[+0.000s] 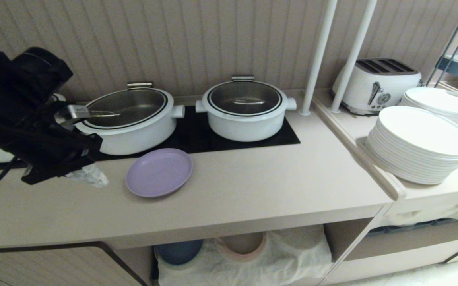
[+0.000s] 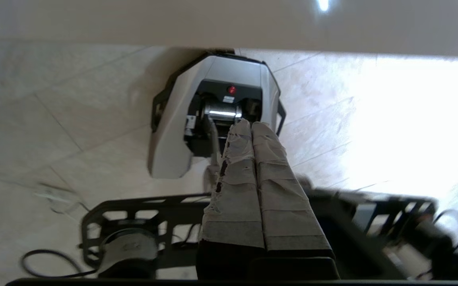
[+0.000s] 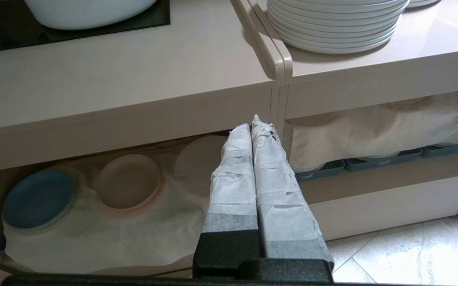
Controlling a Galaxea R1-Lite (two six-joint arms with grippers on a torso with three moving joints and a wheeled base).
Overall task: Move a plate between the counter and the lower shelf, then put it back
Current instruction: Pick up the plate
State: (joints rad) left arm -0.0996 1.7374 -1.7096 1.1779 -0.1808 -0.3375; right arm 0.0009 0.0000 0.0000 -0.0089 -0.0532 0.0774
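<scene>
On the table (image 1: 253,186), in the head view, the plate (image 1: 159,172) lies flat just in front of the black hob panel, near the front of a white pot (image 1: 131,119), with the left arm's dark bulk hanging above the table's left end and its taped tip (image 1: 88,174) a little to the plate's left, apart from it. To take the plate well, I judge the left claw must first spread its fingers, come low at the near rim and slide one finger under the raised edge, keeping clear of the pot. In the left wrist view the left claw (image 2: 246,126) has its taped fingers pressed together on nothing, pointing at the floor and the robot's base, the plate out of sight. In the right wrist view the right claw (image 3: 253,124) is also pressed together and empty, parked before the lower shelf (image 3: 94,238), where a blue plate (image 3: 38,203) and a beige-pink plate (image 3: 127,181) rest on cream cloth.
</scene>
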